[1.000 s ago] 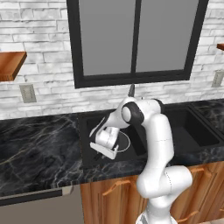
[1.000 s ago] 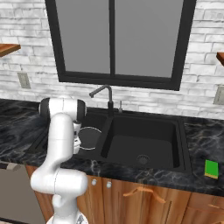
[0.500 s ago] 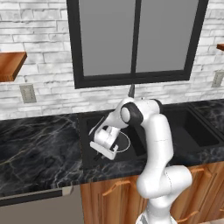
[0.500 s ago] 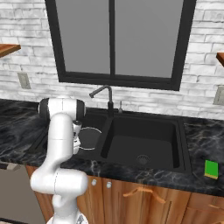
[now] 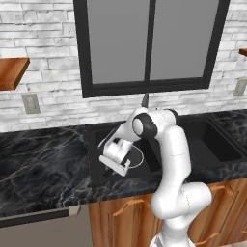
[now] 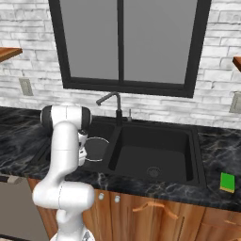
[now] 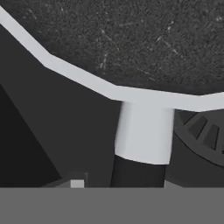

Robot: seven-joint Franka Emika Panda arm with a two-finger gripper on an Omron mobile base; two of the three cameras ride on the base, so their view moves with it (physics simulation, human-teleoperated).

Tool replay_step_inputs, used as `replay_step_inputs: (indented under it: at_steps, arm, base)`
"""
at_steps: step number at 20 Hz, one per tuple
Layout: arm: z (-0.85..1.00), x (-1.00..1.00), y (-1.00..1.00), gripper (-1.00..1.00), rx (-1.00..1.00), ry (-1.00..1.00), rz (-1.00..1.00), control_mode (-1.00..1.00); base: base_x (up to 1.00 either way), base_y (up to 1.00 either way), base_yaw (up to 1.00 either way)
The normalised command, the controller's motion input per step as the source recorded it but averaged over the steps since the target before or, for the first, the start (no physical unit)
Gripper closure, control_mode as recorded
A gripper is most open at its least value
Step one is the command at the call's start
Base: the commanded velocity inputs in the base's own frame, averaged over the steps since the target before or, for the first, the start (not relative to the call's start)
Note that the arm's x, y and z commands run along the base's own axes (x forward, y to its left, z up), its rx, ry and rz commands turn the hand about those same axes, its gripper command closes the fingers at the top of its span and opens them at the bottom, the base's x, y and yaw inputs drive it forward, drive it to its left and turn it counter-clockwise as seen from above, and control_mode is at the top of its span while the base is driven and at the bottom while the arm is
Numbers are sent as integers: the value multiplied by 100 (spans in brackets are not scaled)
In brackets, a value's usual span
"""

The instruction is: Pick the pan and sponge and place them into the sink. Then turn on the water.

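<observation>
Looking along the tool [image 7: 124, 183], I see the dark handle of the pan [image 7: 144, 131] rising between the two finger tips. The tip at 9 o'clock stands clear of the handle with a gap showing, so I judge the jaws apart, let go rather than clamped. Past the handle the pan's pale rim runs across, and a round drain [image 7: 204, 131] sits at 3 o'clock.

From the left base view the tool [image 5: 115, 166] hangs low in the left basin with the pan [image 5: 139, 157] just beside it at 3 o'clock. Against half a second ago the arm has barely shifted and the pan lies where it did. What reads as new is the loosened hold. I take it to mean the pan is delivered into the sink [image 6: 160, 141] and the first of three parts is done. The tool should lift straight off so as not to drag the handle.

In the right base view the pan [image 6: 96, 148] lies flat in the left basin. The sponge [image 6: 227, 182] sits well apart on the bench [image 6: 214, 150], at 4 o'clock of the sink near the front edge. It is untouched, so it comes next, a long reach across both basins. Behind the sink the faucet [image 6: 115, 106] stands at 12 o'clock with no water running.

Counted: one pan, one sponge, one sink with two basins, one faucet, one tool.
</observation>
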Motion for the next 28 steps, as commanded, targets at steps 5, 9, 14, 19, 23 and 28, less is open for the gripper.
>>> replay_step_inputs:
  at_steps: [5,9,14,19,23,28]
  arm:
    - [36,0,-28,-100,0,-13,0,-100]
    - [67,-1,-30,-100,0,-13,0,-100]
    - [82,-40,-20,-100,-3,-18,1,-100]
    - [77,-71,-32,-100,-10,-13,4,-100]
    - [75,-65,-41,-100,-20,-3,2,-100]
    - [99,-29,-59,-100,-18,1,0,-100]
  base:
    - [0,0,0]
    - [0,0,0]
    - [0,0,0]
    - [0,0,0]
    - [0,0,0]
    - [0,0,0]
